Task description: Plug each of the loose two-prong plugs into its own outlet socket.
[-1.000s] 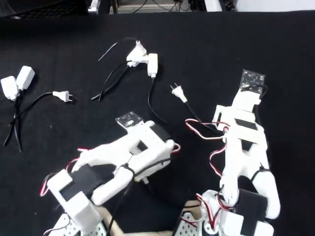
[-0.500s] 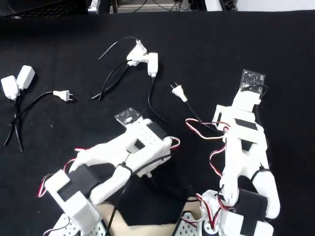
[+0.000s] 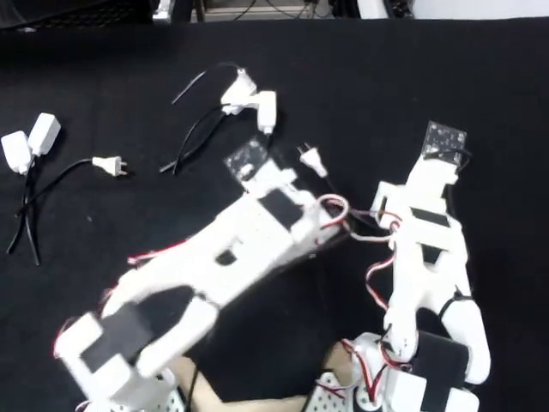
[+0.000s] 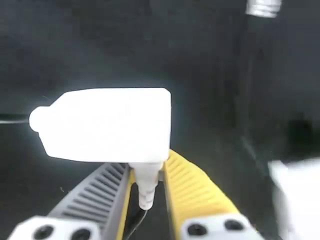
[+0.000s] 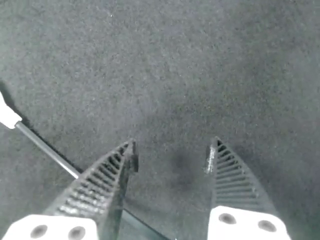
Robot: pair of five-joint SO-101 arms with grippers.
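Straddling the neck of the white socket block [image 4: 105,125], left gripper [image 4: 147,169] narrowly parted — right gripper [image 5: 172,145] wide over black table [image 5: 200,60]

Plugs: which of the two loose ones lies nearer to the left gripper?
The middle plug, close beside the left gripper. The other plug lies far off, next to the pair of sockets at the side.

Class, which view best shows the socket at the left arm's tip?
Left wrist view: the socket is close up, body and cord stem plain. The high view has it hidden by the left arm. The right wrist view faces cloth.
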